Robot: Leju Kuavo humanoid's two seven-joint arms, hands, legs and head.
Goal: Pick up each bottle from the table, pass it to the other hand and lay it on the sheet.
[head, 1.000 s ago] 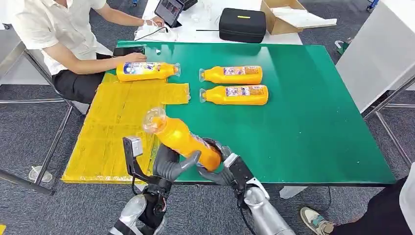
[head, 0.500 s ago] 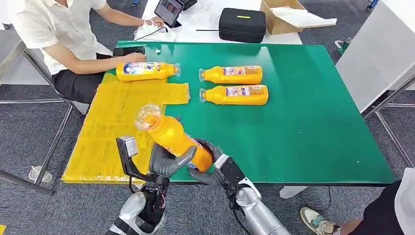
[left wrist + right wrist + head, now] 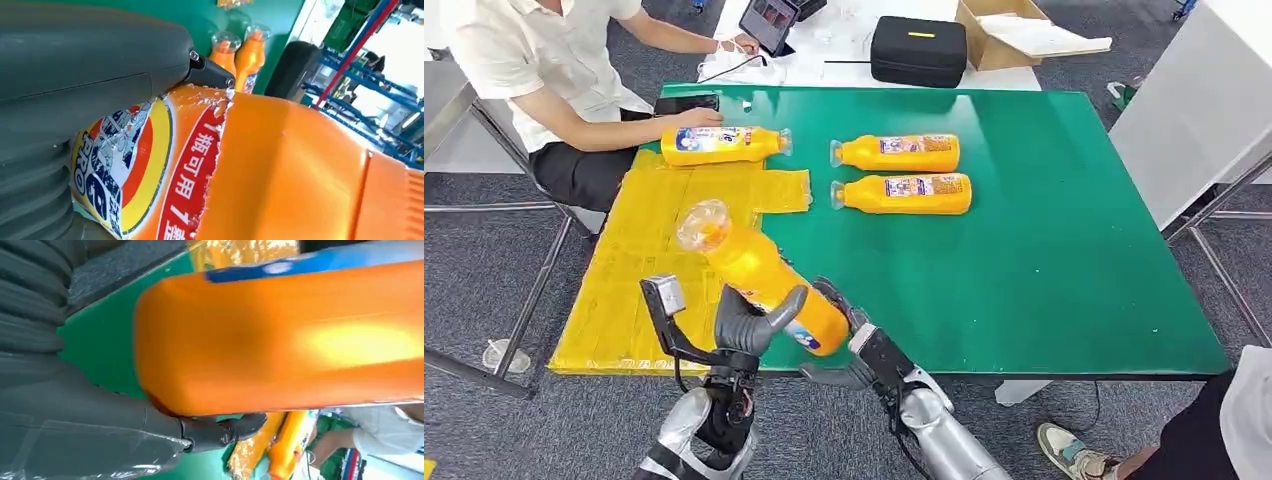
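While left robot hand [image 3: 746, 325] grips | smooth orange bottle [image 3: 759, 275] | torn label

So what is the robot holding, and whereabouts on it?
An orange bottle: left hand wraps its lower body, right hand cups its base.

Your left hand [image 3: 749, 325] grips the tilted orange bottle [image 3: 759, 275], neck toward 10 o'clock above the yellow sheet [image 3: 639, 260]; right hand [image 3: 849, 340] touches its base
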